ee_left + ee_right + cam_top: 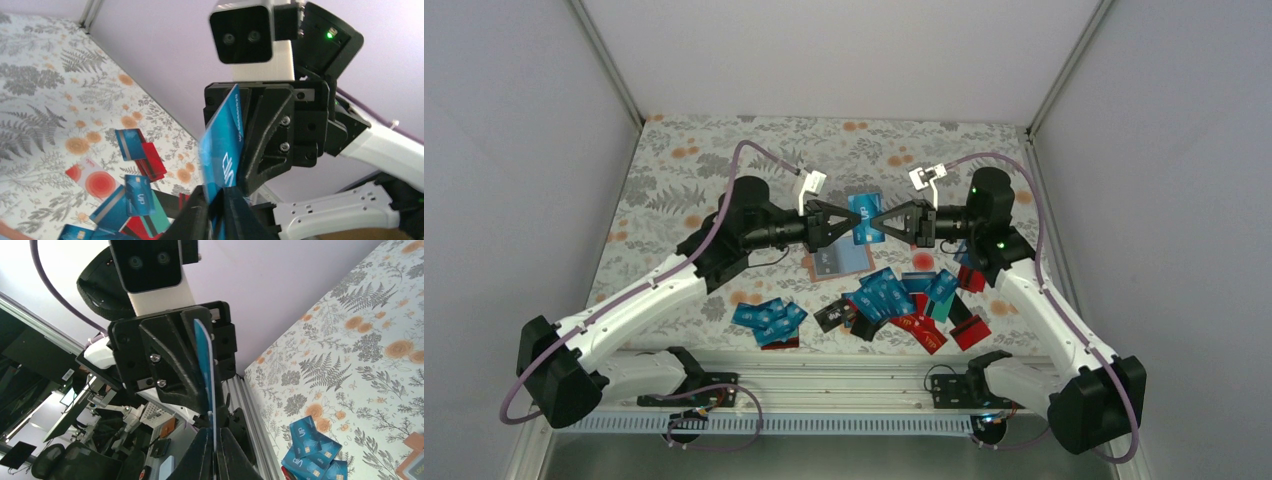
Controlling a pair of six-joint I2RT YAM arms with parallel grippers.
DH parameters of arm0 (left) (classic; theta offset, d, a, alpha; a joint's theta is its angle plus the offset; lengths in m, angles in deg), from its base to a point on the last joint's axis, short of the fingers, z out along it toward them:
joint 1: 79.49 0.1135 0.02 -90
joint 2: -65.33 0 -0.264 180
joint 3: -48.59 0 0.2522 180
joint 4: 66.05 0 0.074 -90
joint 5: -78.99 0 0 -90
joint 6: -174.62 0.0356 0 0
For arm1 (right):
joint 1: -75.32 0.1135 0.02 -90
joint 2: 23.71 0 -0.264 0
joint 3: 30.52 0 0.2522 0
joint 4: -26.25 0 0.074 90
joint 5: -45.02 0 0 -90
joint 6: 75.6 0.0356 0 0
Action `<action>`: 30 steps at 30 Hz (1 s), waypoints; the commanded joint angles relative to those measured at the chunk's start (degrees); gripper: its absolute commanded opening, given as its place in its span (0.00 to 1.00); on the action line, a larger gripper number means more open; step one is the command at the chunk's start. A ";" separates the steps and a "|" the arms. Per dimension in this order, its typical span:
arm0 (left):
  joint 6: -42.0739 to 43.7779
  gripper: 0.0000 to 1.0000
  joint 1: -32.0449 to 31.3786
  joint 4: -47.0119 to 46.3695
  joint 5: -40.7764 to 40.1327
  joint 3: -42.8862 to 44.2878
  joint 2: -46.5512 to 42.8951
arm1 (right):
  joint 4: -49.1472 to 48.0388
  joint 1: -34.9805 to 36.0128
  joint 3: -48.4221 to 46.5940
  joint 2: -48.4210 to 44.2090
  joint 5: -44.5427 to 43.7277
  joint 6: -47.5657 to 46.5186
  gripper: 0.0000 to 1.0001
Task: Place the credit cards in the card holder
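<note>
The table (674,180) is fenced by pale walls (524,150) on its left, right and far sides, so the only free room is above it and toward its far edge, where nothing but the fern-print cloth shows. Both arms reach in from the near corners and meet over the middle.

The task looks barely begun. Most of the credit cards (889,295) lie loose in a heap toward the near edge, right of centre. A smaller blue stack (769,318) lies to its left, and red ones (969,330) sit near the right arm.

The card holder (812,268) lies flat near the table's middle, just beyond the heaps. A grey-blue card rests on or partly in it; I cannot tell which.

One blue card (865,215) hangs in the air above the holder. The left gripper (850,224) has its jaws pinched on one edge, and the right gripper (881,222) is clamped on the opposite edge. This is likely a handover or regrip.

Lowering the card means clearing both wrists, which sit close together.
</note>
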 commanded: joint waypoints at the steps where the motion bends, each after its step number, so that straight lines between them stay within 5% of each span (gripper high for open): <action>1: -0.47 0.03 0.33 -2.76 1.16 -1.03 0.53 | 0.86 0.55 -2.30 0.74 0.06 -0.98 0.07; 7: -0.50 0.02 1.65 8.03 -9.32 -1.95 -0.05 | 15.74 0.50 -4.67 5.74 -16.06 -8.34 0.53; 12: -4.01 0.02 3.85 12.29 -14.72 -6.50 1.31 | 21.37 0.50 -2.81 14.00 -27.70 -8.29 0.51; 30: -19.28 0.02 6.95 -2.50 -16.12 -16.78 14.71 | 13.83 0.78 -1.14 35.62 -31.16 -5.97 0.33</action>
